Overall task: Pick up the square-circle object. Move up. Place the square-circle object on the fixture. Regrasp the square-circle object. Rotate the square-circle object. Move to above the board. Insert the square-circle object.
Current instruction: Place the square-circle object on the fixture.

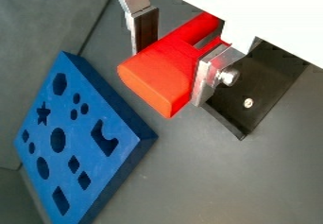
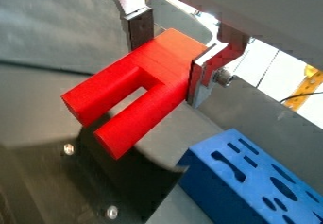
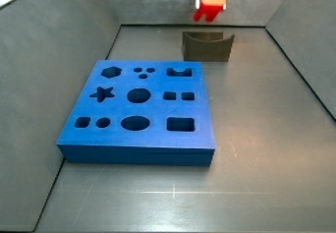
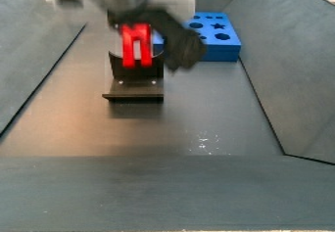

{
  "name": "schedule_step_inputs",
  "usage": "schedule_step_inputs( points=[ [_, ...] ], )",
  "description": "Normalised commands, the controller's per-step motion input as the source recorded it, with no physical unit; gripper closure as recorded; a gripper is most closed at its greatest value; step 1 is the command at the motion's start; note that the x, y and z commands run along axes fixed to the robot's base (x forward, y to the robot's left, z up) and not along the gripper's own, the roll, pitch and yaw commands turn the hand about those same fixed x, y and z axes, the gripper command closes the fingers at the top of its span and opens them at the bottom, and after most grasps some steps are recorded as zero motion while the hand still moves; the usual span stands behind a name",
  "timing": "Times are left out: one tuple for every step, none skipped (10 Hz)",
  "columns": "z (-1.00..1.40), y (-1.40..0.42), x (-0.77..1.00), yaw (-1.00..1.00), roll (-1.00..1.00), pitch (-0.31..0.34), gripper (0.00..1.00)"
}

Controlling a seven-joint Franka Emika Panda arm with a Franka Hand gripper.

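By the left wall on the grey floor lies the board [image 3: 137, 111], its shaped holes all unfilled. Near the far wall stands the fixture [image 3: 206, 46], its base plate [image 1: 259, 91] showing in a wrist view. Directly above it, the gripper [image 2: 173, 56] hangs, fingers [image 2: 206, 77] pinching the square-circle object [image 2: 128, 94], prongs uncovered; side views partly hide it.

In a side view the gripper [image 4: 136, 42] hangs over the fixture [image 4: 135, 84], with the square-circle object [image 4: 136, 44] upright between its fingers, apparently clamped, though blur hides the contact. The board [image 4: 210, 34] lies beyond, apart from the fixture.
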Motion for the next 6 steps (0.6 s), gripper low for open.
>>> schedule_step_inputs(
  points=[
    [-1.0,0.14,0.16,-0.19,-0.46,0.07,1.0],
    [-1.0,0.13,0.17,-0.19,-0.29,0.04,1.0],
    [-0.98,0.12,0.17,-0.17,-0.2,0.007,1.0],
    [-0.68,0.1,0.13,-0.15,-0.15,-0.025,1.0],
    [-0.48,0.08,0.1,-0.13,-0.13,-0.039,1.0],
    [-0.25,0.06,0.08,-0.1,-0.1,-0.055,1.0]
  ],
)
